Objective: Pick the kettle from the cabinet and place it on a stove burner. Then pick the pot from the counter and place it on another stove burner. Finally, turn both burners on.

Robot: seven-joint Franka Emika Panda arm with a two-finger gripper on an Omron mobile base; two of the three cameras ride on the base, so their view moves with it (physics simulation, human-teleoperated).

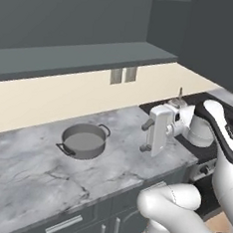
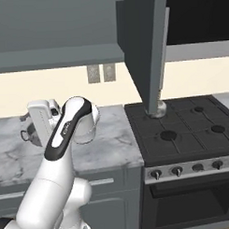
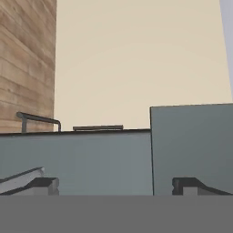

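Arm bent over the counter (image 1: 29, 166) — jaws wide, near the pot (image 1: 84, 141).

The white arm bends forward at the elbow, wrist level, and the gripper (image 1: 146, 136) points sideways with its jaws spread wide, holding nothing.

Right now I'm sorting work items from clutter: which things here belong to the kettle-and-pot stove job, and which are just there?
Job: wide shallow grey metal pot on the marble-veined stone counter; small shiny silver kettle on the black four-burner cooktop; round front knobs; open two-finger gripper.
Just there: two grey wall sockets; dark oven door.
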